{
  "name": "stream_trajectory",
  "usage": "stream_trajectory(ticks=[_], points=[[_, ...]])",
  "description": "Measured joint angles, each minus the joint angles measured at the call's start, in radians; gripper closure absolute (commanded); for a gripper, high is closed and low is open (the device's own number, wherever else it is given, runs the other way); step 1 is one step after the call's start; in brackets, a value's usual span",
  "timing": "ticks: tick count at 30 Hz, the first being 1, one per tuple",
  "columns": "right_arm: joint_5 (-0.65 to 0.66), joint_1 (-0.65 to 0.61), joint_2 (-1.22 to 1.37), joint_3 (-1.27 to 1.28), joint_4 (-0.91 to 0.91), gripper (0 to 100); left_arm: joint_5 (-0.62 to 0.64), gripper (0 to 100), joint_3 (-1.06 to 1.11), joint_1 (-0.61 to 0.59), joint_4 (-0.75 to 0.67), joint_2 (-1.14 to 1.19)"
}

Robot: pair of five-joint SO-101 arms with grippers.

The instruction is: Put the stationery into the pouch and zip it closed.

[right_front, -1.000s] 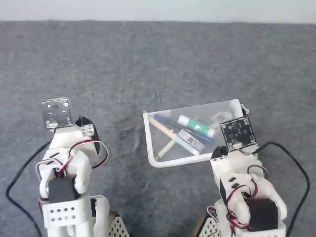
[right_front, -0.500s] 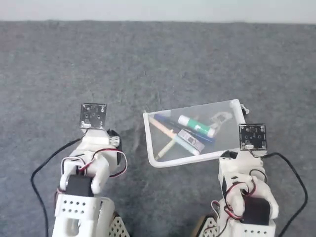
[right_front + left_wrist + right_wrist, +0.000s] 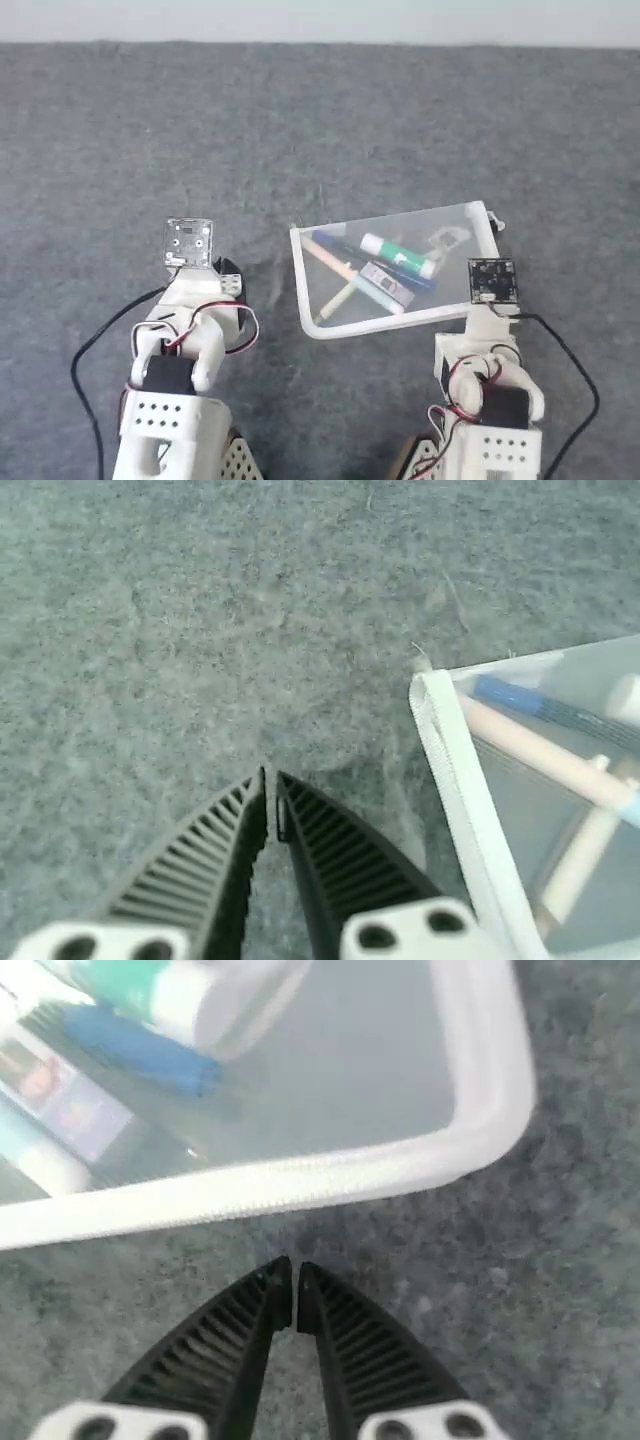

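The pouch [image 3: 298,275] is clear with a white border. It lies flat on the grey felt table cover [image 3: 300,120], right of centre and slightly askew, between the two arms.

Stationery is visible through its wall:
- A white tube with a green band [image 3: 398,255] lies near the middle.
- A cream pen [image 3: 335,258] runs slantwise toward the corner nearest the left arm.
- A blue pen [image 3: 410,272] lies under the tube.
- A small printed block [image 3: 386,285] sits just beside them.

All of these lie within the border. Whether the zip is fully drawn cannot be told.

The right gripper [image 3: 292,1265] is low over the felt, just short of the pouch's near long edge and close to a rounded corner. Its jaws are pressed together with nothing between them, and it is not touching the pouch. The right arm [image 3: 490,340] stands directly below that edge in the high view.

The left gripper [image 3: 270,778] is over bare felt, near the pouch's short end but apart from it. Its jaws are likewise closed and empty. The left arm [image 3: 190,310] stands well to the side of the pouch.
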Motion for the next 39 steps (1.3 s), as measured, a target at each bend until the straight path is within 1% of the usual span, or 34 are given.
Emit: stream_trajectory(ticks=[8, 13, 18, 19, 21, 25, 27, 34, 39], points=[[0.0, 0.0, -0.002, 0.002, -0.011, 99.1, 0.0, 99, 0.0, 0.003, 0.002, 0.0], [0.0, 0.0, -0.002, 0.002, -0.011, 99.1, 0.015, 99, -0.028, 0.003, 0.095, 0.0], [0.0, 0.0, -0.002, 0.002, -0.011, 99.1, 0.025, 99, -0.035, 0.003, 0.115, -0.003], [0.0, 0.0, -0.002, 0.002, -0.011, 99.1, 0.025, 99, -0.037, 0.003, 0.12, -0.018], [0.0, 0.0, -0.002, 0.002, -0.011, 99.1, 0.025, 99, -0.038, 0.003, 0.173, -0.086], [0.0, 0.0, -0.002, 0.002, -0.011, 99.1, 0.023, 99, -0.026, 0.005, 0.311, -0.321], [0.0, 0.0, -0.002, 0.002, -0.011, 99.1, 0.025, 99, -0.018, 0.003, 0.345, -0.414], [0.0, 0.0, -0.002, 0.002, -0.011, 99.1, 0.028, 99, -0.02, 0.002, 0.35, -0.404], [0.0, 0.0, -0.002, 0.002, -0.011, 99.1, 0.025, 99, -0.018, 0.005, 0.42, -0.427]])
